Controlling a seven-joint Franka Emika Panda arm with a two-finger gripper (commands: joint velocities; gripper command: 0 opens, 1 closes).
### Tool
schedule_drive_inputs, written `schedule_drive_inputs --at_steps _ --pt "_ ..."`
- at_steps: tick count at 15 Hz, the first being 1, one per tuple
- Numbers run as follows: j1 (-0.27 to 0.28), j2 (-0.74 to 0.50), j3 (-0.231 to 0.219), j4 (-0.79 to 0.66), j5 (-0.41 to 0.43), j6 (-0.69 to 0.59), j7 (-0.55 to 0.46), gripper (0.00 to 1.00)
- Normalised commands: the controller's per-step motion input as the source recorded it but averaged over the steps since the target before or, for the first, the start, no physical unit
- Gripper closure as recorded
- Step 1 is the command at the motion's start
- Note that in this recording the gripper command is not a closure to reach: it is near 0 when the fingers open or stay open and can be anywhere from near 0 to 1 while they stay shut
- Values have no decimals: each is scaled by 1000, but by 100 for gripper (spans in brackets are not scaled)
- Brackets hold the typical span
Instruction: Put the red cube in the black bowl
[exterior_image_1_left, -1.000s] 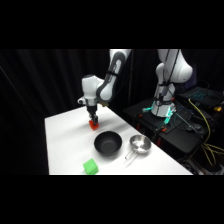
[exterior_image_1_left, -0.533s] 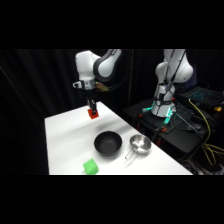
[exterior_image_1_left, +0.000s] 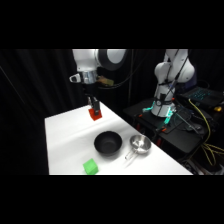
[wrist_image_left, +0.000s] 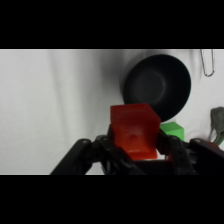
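Observation:
My gripper (exterior_image_1_left: 94, 111) hangs well above the table's far part, shut on the red cube (exterior_image_1_left: 95, 114). In the wrist view the red cube (wrist_image_left: 134, 132) fills the space between my two black fingers (wrist_image_left: 108, 148), lifted clear of the table. The black bowl (exterior_image_1_left: 108, 143) sits on the table's middle, nearer the camera than the cube and a little to its right. From the wrist, the black bowl (wrist_image_left: 157, 85) lies beyond the cube and is empty.
A shiny metal bowl (exterior_image_1_left: 140, 144) with a handle stands just right of the black one. A green cube (exterior_image_1_left: 90, 166) rests near the table's front edge, and shows as the green cube (wrist_image_left: 172, 130) behind the red one. My own arm's base and cables stand off the table at right.
The arm has risen steadily, carrying the red cube up from near the table's surface to well above it.

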Motion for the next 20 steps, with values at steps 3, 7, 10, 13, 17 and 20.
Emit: schedule_drive_inputs --at_steps 3,7,10,13,17,20 --pt "133 134 25 172 -61 62 166 100" --pt "57 207 22 172 -22 119 85 100" --pt "29 206 23 115 -3 182 65 100" --pt "17 193 20 104 35 102 119 100" --pt "39 131 14 64 19 14 153 100" --pt "73 28 5 13 -50 -22 162 0"
